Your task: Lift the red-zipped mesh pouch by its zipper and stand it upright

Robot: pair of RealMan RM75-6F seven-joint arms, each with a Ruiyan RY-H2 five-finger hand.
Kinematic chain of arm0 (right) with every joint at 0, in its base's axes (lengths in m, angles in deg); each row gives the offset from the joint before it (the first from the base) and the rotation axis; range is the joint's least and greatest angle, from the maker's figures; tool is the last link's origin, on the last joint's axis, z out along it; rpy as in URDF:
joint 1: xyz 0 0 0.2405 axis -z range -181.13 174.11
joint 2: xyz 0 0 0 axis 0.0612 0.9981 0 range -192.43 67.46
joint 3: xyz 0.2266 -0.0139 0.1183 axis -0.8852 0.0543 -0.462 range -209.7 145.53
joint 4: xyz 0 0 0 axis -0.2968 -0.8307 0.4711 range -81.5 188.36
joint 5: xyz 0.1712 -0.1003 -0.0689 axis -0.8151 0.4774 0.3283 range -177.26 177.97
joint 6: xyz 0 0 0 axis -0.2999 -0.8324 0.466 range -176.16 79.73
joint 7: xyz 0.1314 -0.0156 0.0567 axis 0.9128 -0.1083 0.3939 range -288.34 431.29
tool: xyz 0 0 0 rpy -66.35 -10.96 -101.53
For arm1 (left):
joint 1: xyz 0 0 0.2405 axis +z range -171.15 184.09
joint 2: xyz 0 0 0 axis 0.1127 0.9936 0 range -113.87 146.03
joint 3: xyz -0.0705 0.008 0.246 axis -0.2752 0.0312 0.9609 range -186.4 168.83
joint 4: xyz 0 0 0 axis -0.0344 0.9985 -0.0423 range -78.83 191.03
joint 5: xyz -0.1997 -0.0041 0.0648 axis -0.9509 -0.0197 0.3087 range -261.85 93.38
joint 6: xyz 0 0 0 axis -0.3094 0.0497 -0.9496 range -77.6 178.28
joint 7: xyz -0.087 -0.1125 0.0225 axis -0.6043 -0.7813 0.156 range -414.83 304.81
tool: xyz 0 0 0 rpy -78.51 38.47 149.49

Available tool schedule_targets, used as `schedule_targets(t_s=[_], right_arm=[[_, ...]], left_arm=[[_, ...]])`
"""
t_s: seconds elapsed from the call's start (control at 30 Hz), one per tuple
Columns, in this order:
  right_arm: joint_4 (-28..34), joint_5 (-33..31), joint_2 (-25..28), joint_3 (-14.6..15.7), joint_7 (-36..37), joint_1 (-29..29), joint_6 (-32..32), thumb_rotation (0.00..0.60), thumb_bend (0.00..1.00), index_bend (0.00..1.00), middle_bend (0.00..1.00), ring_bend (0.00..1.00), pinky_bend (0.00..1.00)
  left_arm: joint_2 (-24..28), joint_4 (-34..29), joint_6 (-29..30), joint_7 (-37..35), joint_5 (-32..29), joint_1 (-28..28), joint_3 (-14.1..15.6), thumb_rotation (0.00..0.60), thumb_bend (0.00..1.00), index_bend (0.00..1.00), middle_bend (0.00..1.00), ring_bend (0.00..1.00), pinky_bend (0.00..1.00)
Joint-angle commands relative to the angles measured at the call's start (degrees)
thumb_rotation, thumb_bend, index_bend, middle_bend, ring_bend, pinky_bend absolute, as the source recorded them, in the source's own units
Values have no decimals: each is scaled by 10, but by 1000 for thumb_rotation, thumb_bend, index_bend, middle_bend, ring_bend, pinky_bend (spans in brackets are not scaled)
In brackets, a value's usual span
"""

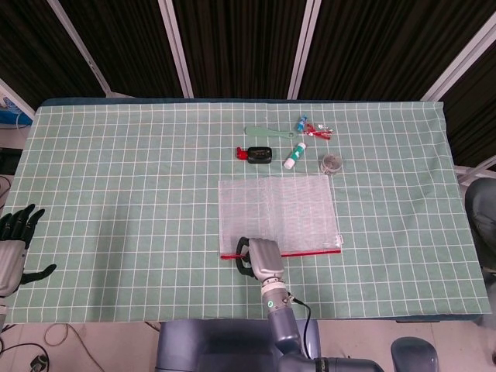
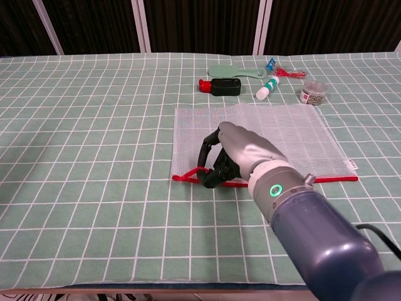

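Note:
The mesh pouch [image 1: 277,208] lies flat on the green checked cloth, its red zipper [image 1: 314,253] along the near edge. My right hand [image 1: 260,258] is at the zipper's left end, fingers curled around the red pull strap [image 2: 187,177]. In the chest view that hand [image 2: 237,152] sits raised over the pouch [image 2: 291,130], and the zipper [image 2: 338,179] runs out to its right. My left hand [image 1: 13,242] hangs over the table's left edge, near the front, fingers spread and holding nothing.
Behind the pouch sit a green flat tool [image 1: 268,132], a black and red gadget [image 1: 256,153], a small white bottle [image 1: 294,156], a clear jar [image 1: 332,163] and small red and blue bits [image 1: 314,127]. The table's near edge [image 1: 232,319] runs just below my right hand.

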Motion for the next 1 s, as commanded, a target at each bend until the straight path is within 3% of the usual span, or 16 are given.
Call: schedule_targets(t_s=[0.03,0.3,0.43,0.73,1.0], right_arm=[[41,13,31,-19,-22,-6,-14,600,697,662,1000,1000,997],[135,2,98,-78,-69,-23,-34,600,697,668,1000,1000,997],[184,-12,127,-108,-91,-38,-39,600,697,668,1000,1000,997],[244,-55,162,-135,-107,-69,-51,600,698,670,1000,1000,997],[269,-89,178,-144,-104,-95,-65,600,698,673,1000,1000,997]], left_arm=[[-1,1,1,1,0,0,-1,600,8,0,0,0,0],[-3,-1,1,15,3,-4,-2,600,10,0,0,0,0],[10,-31,-9,25,2,-22,-17,600,32,0,0,0,0],[55,-140,-86,91,-14,-118,-84,600,103,4,0,0,0],[54,-174,-212,133,-105,-241,-150,600,160,109,0,0,0]])
